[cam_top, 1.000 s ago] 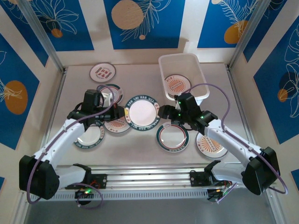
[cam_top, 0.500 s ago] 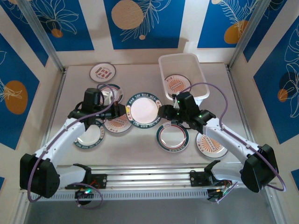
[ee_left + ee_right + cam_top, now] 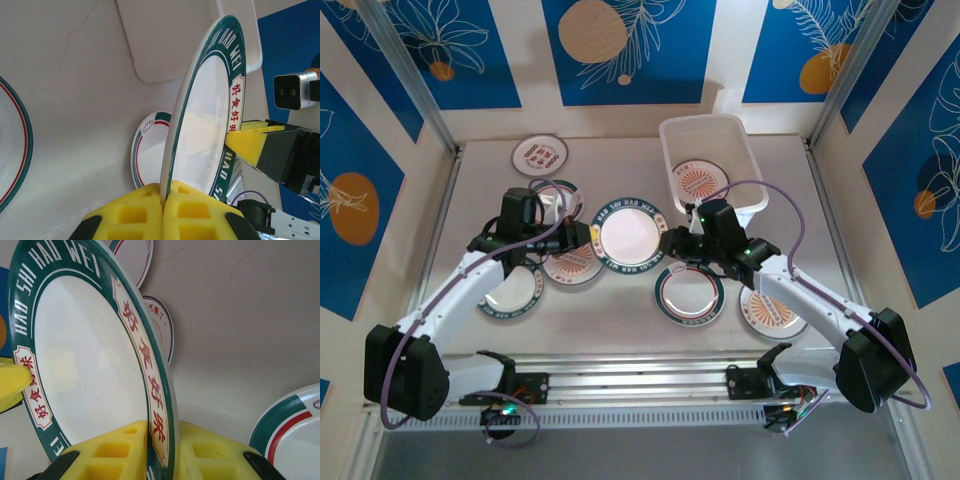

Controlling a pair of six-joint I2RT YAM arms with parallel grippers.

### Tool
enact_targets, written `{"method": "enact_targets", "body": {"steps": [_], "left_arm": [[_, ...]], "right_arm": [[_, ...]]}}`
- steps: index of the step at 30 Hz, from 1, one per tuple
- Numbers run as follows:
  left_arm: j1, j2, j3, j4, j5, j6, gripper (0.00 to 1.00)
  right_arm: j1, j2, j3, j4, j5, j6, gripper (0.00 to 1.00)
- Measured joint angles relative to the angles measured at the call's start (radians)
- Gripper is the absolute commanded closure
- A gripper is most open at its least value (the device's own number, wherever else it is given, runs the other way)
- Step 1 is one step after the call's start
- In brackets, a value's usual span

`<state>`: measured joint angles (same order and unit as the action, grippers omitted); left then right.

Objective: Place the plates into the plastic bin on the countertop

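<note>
Top external: green-rimmed plate (image 3: 628, 237) is round, so no long axis. It sits face up and near level above the bench (image 3: 620, 325) at mid-frame. White glazed centre, dark green band with lettering. Left hand (image 3: 584, 238) clenched on its rim at 9 o'clock, right hand (image 3: 670, 243) on the rim at 3 o'clock. Plastic bin (image 3: 700, 119), translucent white with rounded corners, is at 1 o'clock of the plate, with an orange-patterned plate (image 3: 699, 181) lying flat inside.

Left wrist: plate (image 3: 200, 125) seen nearly edge-on, rising from the yellow foam pads (image 3: 135, 220) toward 12–1 o'clock, rim pinched between them. Right hand's pad (image 3: 250, 142) touches the rim at 3 o'clock. Bin (image 3: 175, 40) at 12. A red-and-green-rimmed plate (image 3: 145, 150) lies flat below.

Right wrist: plate (image 3: 85, 355) tilted, face turned to 9 o'clock. Right hand (image 3: 162, 440) grasps its rim at 6 o'clock, ribbed foam on both sides.
</note>
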<state>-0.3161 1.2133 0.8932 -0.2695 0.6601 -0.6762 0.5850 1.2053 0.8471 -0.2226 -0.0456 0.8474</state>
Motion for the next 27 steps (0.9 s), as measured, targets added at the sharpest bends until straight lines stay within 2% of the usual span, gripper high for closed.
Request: {"method": "enact_targets", "body": {"steps": [9, 14, 15, 21, 27], "left_arm": [[-0.003, 0.0, 0.001, -0.011, -0.014, -0.004, 0.71], [-0.006, -0.009, 0.009, -0.013, -0.023, -0.003, 0.44], [-0.006, -0.013, 0.019, -0.024, -0.028, 0.004, 0.41], [-0.002, -0.039, 0.145, -0.101, -0.08, 0.078, 0.35], [0.002, -0.042, 0.205, -0.114, -0.135, 0.126, 0.32]], "right_arm": [[0.0, -0.08, -0.025, 0.011, 0.013, 0.002, 0.9], [0.0, -0.09, -0.025, -0.014, 0.034, -0.006, 0.93], [0.0, -0.09, -0.025, -0.031, 0.042, -0.009, 0.93], [-0.039, -0.091, 0.054, -0.149, 0.064, -0.056, 0.97], [-0.135, -0.091, 0.204, -0.157, 0.04, -0.072, 0.98]]}}
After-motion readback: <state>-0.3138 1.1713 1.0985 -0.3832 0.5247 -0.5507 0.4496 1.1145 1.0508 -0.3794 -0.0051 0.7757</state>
